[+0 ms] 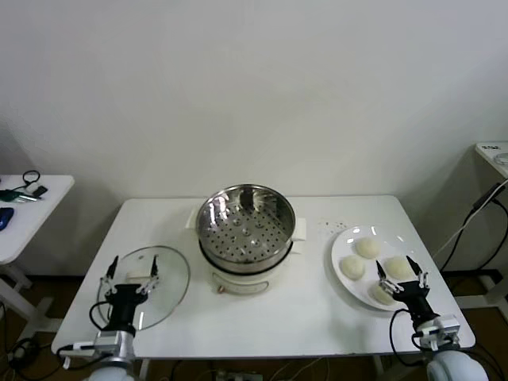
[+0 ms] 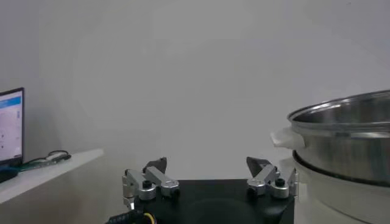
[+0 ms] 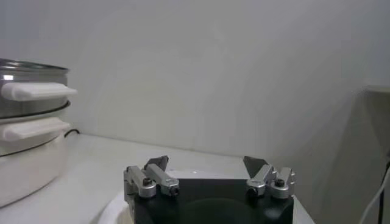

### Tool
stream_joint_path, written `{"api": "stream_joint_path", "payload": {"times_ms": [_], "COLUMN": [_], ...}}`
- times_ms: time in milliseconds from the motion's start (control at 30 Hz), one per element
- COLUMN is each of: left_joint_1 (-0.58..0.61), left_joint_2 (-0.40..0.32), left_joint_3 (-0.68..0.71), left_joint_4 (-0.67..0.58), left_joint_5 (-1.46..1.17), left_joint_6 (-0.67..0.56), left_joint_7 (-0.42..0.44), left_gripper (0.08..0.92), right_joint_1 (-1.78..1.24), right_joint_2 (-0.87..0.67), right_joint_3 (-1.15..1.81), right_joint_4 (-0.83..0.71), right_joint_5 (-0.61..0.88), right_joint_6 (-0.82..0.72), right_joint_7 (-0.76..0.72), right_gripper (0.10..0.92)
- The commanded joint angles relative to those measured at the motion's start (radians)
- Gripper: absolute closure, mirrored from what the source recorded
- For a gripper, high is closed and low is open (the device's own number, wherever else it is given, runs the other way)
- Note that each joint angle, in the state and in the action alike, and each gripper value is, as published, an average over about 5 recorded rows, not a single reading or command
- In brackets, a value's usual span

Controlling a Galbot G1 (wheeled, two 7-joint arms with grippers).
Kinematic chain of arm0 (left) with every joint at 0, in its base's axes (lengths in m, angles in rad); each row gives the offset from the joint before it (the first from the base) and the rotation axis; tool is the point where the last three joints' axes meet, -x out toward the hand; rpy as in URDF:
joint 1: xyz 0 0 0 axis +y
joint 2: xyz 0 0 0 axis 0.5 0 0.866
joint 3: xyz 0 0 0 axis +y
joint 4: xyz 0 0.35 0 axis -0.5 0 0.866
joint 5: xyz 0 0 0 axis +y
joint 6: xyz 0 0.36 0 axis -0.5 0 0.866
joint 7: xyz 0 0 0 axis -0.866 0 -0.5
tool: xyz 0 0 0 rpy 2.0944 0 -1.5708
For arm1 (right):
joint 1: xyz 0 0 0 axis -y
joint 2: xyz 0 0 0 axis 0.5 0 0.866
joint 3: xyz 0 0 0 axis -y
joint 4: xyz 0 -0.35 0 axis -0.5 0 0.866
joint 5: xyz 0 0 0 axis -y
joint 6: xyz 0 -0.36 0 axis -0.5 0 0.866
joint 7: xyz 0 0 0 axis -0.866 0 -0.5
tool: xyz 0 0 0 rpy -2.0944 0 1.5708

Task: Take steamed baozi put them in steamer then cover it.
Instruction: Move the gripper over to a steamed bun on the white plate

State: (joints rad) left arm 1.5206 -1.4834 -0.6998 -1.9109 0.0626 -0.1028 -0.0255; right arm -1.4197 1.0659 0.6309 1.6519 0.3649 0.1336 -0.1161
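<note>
Desk (image 1: pixel 262 317): white, fills the lower half of the head frame; everything sits on it.

Steamer (image 1: pixel 245 225): centre of frame, shiny steel basket with perforated floor on a cream pot base. Basket looks empty. I judge it heavy and rigid, and it need not be moved; its rim is tall, so I will have to lift buns clear over it.

Cover (image 1: pixel 147 278): lower left of frame, lying flat on the desk, well apart from the steamer. Glass with a metal rim: hard, slick, breakable, some weight to it. The only sensible hold is the cream bar handle in its middle; from the head view the handle is partly behind my left arm, so I cannot tell its exact orientation.

Plate (image 1: pixel 341 248): right of frame, white, carrying the baozi.

Steamed baozi (image 1: pixel 367 248): four, all on the plate, none in the basket. Soft, light, smooth-skinned, probably a little tacky. I would close gently across the widest part of one bun, low on its sides; a hard squeeze would dent it.

Left gripper (image 1: pixel 128 275): over the cover, jaws spread wide, holding nothing.

Right gripper (image 1: pixel 401 274): lower right, over the near edge of the plate, jaws spread wide and empty, the nearest bun just below them.
</note>
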Motion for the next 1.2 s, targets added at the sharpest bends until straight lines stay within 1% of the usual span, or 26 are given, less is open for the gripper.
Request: {"api": "stream_joint_path", "payload": {"times_ms": [33, 133, 333, 467, 600, 767, 867, 1067, 1200], "left_joint_1": [-0.001, -0.005, 0.001, 0.001, 0.001, -0.002, -0.007, -0.016, -0.020], "left_joint_2": [0.006, 0.007, 0.005, 0.001, 0.001, -0.004, -0.002, -0.006, 0.000], "left_joint_3": [0.001, 0.005, 0.025, 0.031, 0.029, 0.022, 0.022, 0.027, 0.029], "left_joint_4": [-0.016, -0.020, -0.052, -0.061, -0.058, -0.079, -0.080, -0.052, -0.038], "left_joint_5": [0.010, 0.013, -0.034, -0.053, -0.056, -0.108, -0.118, -0.120, -0.137], "left_joint_6": [0.004, 0.007, 0.045, 0.053, 0.050, 0.077, 0.089, 0.094, 0.097], "left_joint_7": [-0.007, -0.008, -0.027, -0.032, -0.036, -0.056, -0.062, -0.066, -0.067], "left_gripper": [0.177, 0.177, 0.177, 0.177, 0.177, 0.177, 0.177, 0.177, 0.177], "right_joint_1": [0.050, 0.096, 0.212, 0.308, 0.490, 0.799, 1.016, 1.342, 1.442], "right_joint_2": [-0.054, -0.131, -0.366, -0.506, -0.580, -0.600, -0.583, -0.471, -0.397], "right_joint_3": [-0.002, -0.011, -0.080, -0.177, -0.331, -0.584, -0.786, -1.088, -1.212], "right_joint_4": [-0.011, -0.030, -0.099, -0.178, -0.276, -0.420, -0.512, -0.690, -0.779], "right_joint_5": [-0.041, -0.067, -0.134, -0.185, -0.232, -0.291, -0.325, -0.424, -0.456], "right_joint_6": [-0.034, -0.100, -0.239, -0.255, -0.245, -0.187, -0.143, -0.081, -0.056], "right_joint_7": [-0.055, -0.153, -0.374, -0.536, -0.660, -0.851, -0.933, -1.021, -1.038], "right_gripper": [0.203, 0.203, 0.203, 0.203, 0.203, 0.203, 0.203, 0.203, 0.203]}}
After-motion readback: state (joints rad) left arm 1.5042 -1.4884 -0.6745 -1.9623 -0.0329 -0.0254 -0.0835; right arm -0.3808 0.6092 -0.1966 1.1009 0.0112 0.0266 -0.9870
